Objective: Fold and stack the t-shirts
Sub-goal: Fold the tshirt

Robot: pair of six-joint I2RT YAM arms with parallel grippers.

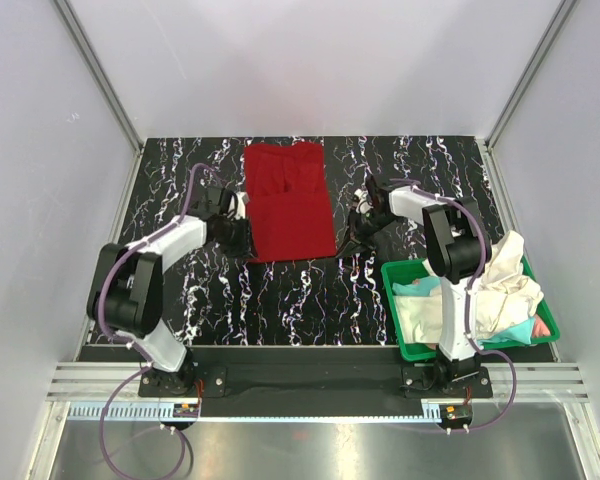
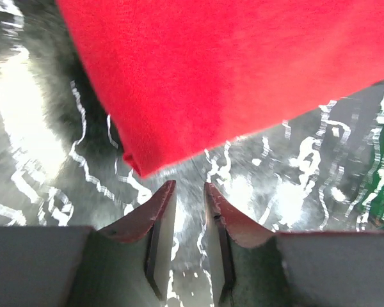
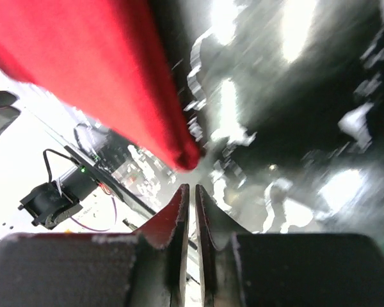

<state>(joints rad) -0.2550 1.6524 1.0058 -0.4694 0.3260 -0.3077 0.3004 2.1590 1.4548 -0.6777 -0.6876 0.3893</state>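
Pale walls (image 1: 310, 60) enclosing a black, white-veined table (image 1: 310, 290); aluminium rails (image 1: 100, 75) running up the corners; light glaring off the tabletop.

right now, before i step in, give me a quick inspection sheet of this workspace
surface: black marbled table, shiny with glare.
job's things: red shirt lies flat at far centre, folded to a long rectangle; cream shirt, teal shirt and pinkish shirt are heaped unfolded.
clutter: green bin at the near right holds that heap; cream cloth spills over its rim.
grippers: left end effector slightly open, right end effector nearly closed, both empty at the red shirt's near corners.
cables: purple cables run along both arms.
surroundings: white walls, metal frame.
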